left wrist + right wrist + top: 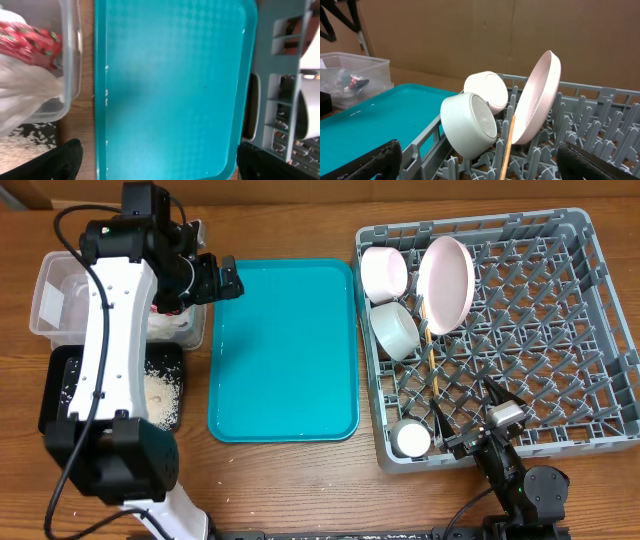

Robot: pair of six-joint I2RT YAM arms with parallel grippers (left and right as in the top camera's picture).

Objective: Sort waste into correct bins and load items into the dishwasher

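1. The waste looks sorted: the napkin with its red wrapper (31, 52) lies in the clear tub (42, 290), and the rice scraps (165, 392) are on the black tray (58, 378).
2. The plate (446, 283), small dish (383, 272), bowl (395, 330), cup (411, 440) and chopsticks (431, 352) all sit in the dish rack (560, 330).
3. The teal tray (285, 350) is bare, so little seems left.
4. The left pincer (216, 276), beside the tub, gapes wide and is empty. The right pincer (470, 417), over the rack, does likewise.

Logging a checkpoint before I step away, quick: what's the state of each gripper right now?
Left gripper: open, holding nothing.
Right gripper: open, holding nothing.
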